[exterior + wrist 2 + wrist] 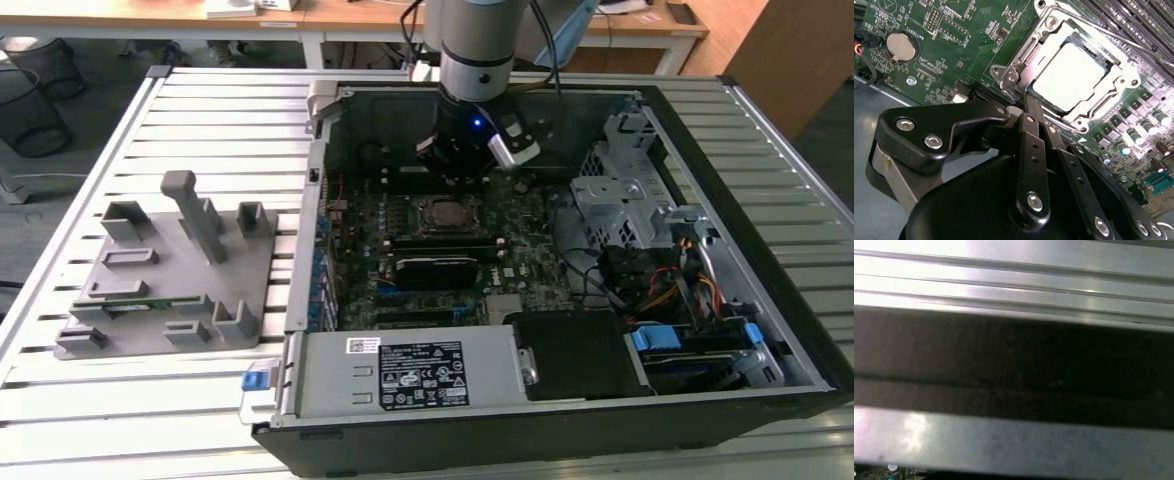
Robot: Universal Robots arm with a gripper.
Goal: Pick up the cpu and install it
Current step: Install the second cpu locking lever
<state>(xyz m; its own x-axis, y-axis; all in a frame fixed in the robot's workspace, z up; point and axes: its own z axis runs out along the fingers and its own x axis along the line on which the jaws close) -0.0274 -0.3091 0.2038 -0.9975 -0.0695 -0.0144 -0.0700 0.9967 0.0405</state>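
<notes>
The cpu (443,213) lies flat in its socket in the middle of the green motherboard (527,255), inside the open computer case. In the second wrist view the cpu (1069,75) shows a bright silver top, framed by the socket's metal bracket (1009,75). My gripper (461,178) hangs just above the board, on the far side of the socket. In the second wrist view the black fingers meet at the gripper (1028,100) tip beside the bracket's corner. It is shut with nothing in it and apart from the cpu.
A grey fixture tray (174,270) stands on the slatted table at the exterior view's left. In the case are a black block (434,268) nearer than the socket, a power supply (400,370), a drive cage (621,195) and cables. A coin battery (900,46) sits on the board.
</notes>
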